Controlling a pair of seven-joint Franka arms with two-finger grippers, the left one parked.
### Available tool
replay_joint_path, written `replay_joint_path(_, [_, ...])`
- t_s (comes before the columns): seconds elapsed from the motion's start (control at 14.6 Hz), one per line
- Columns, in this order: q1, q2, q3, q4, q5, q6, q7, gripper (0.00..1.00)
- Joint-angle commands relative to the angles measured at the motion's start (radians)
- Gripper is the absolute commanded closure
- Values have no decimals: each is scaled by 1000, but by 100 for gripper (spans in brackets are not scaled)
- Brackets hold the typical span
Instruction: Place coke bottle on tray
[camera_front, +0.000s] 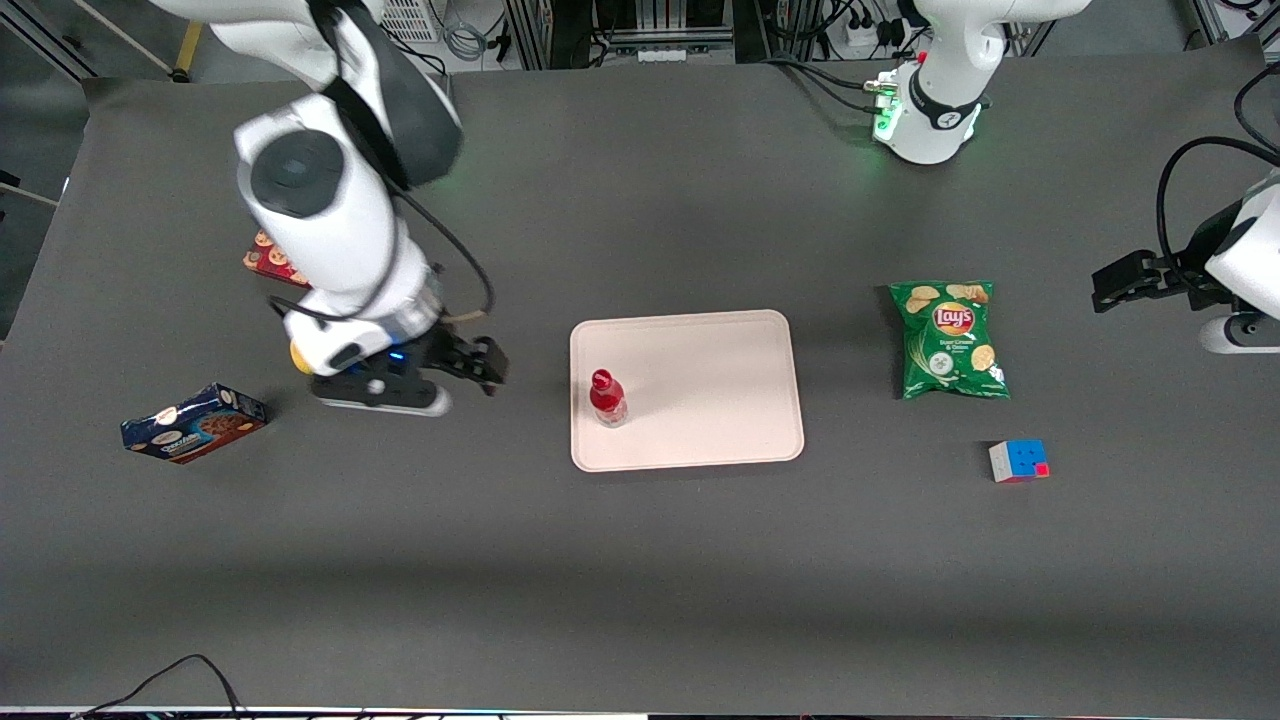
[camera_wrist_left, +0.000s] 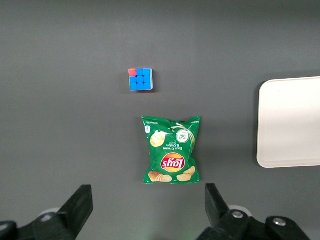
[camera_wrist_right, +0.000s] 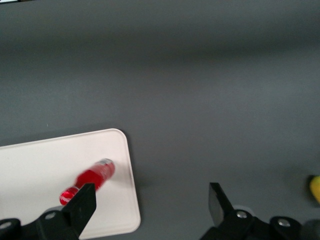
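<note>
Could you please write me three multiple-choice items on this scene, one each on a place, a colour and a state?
1. Where does the coke bottle stand?
A. On the tray, near its edge toward the working arm
B. On the bare table
C. On the chips bag

2. What colour is the chips bag?
A. Blue
B. Green
C. Yellow

3. How is the gripper?
A. Shut on the bottle
B. Open, off the tray, holding nothing
C. Shut on the puzzle cube

Answers:
1 A, the bottle stands upright inside the tray's rim.
2 B, the bag is green with a red logo.
3 B, the wrist view shows the fingers spread with nothing held between them.
</note>
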Motion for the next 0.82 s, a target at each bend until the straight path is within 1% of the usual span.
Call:
replay_joint_path(0.0, [-28, -203, -157, -162, 125, -25, -261, 0])
replay_joint_path(0.14, [-30, -257, -258, -187, 166, -65, -396, 0])
replay_joint_path(0.27, [-30, -283, -335, -188, 174, -120, -488, 0])
replay_joint_path(0.41, [-32, -321, -398, -225, 178, -131, -579, 0])
replay_joint_path(0.55, [-32, -363, -422, -268, 189, -128, -601, 0])
replay_joint_path(0.75, [-33, -368, -439, -273, 186, -131, -602, 0])
